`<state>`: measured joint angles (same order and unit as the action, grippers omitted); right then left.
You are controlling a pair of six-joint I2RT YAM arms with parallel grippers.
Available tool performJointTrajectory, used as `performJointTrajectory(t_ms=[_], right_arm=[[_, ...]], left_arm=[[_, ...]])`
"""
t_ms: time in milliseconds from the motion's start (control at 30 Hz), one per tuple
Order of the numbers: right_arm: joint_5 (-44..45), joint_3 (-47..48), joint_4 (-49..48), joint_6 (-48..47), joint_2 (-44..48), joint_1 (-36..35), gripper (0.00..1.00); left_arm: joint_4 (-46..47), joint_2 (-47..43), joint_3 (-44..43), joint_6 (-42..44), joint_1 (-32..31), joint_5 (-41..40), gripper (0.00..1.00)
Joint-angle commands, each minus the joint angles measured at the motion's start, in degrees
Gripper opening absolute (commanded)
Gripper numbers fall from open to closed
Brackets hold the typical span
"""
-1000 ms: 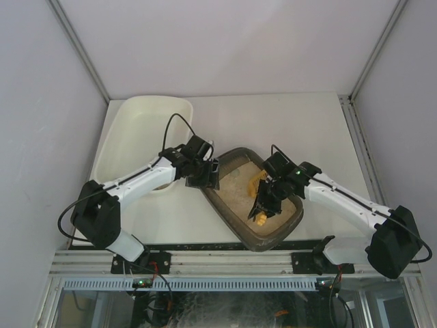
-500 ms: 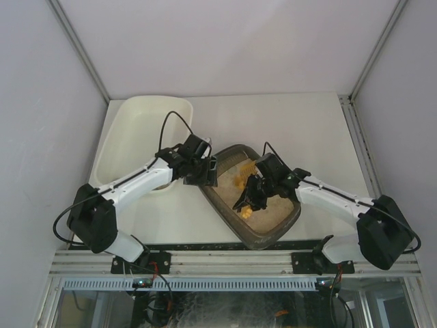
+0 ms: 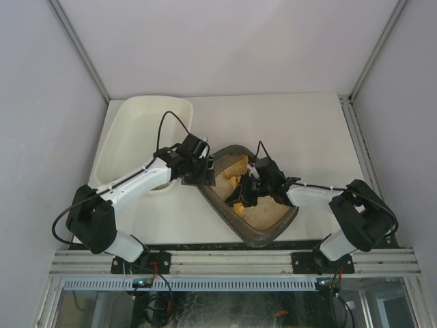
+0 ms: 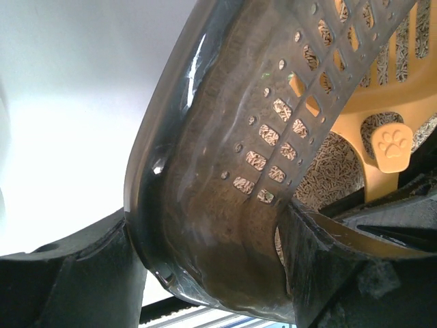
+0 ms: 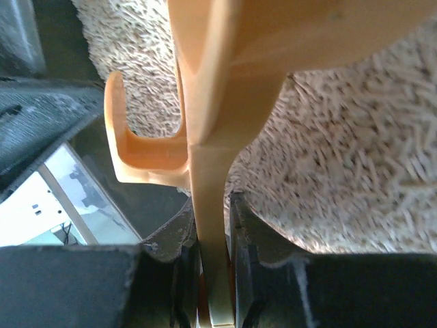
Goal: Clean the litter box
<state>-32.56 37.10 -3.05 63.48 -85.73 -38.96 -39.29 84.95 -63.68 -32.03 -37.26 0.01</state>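
The dark brown-grey litter box (image 3: 272,231) with beige litter (image 3: 268,212) lies slantwise in the middle of the table. My left gripper (image 3: 203,172) is shut on its far-left rim; in the left wrist view the glossy dark wall (image 4: 205,205) fills the gap between my left gripper's (image 4: 212,263) fingers. My right gripper (image 3: 247,193) is shut on the handle of an orange slotted scoop (image 3: 235,183), held low over the litter at the box's left end. In the right wrist view the handle (image 5: 213,225) is pinched in my right gripper (image 5: 213,273), with litter (image 5: 341,157) just beyond.
A larger plain white tub (image 3: 140,130) stands at the back left, just behind my left arm. The enclosure's walls and metal posts (image 3: 80,49) ring the table. A black rail (image 3: 225,246) runs along the near edge.
My right gripper has carried the scoop leftward across the litter toward the end held by my left gripper. The box's left end has shifted slightly with my left gripper.
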Motion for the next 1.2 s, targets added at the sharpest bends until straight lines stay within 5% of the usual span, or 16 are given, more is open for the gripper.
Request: performJointTrajectory(t_ms=[0,233,800,1167], right_arm=[[-5.1,-0.4,-13.0,2.0,-3.5,0.0,0.00],[-12.0,0.3,-20.8,5.7,-6.2,0.7,0.00],[-14.5,0.3,10.3,-8.1,8.1,6.3,0.00],[-19.3,0.4,17.5,-11.6,13.9,11.4,0.00]], left_arm=[[8.4,-6.4,-1.7,1.7,0.3,-2.5,0.62],[8.7,-6.6,-1.5,2.4,0.7,-2.9,0.61],[10.1,-7.3,0.1,3.1,3.8,-3.2,0.60],[13.7,-7.4,2.7,6.1,5.1,-5.5,0.61]])
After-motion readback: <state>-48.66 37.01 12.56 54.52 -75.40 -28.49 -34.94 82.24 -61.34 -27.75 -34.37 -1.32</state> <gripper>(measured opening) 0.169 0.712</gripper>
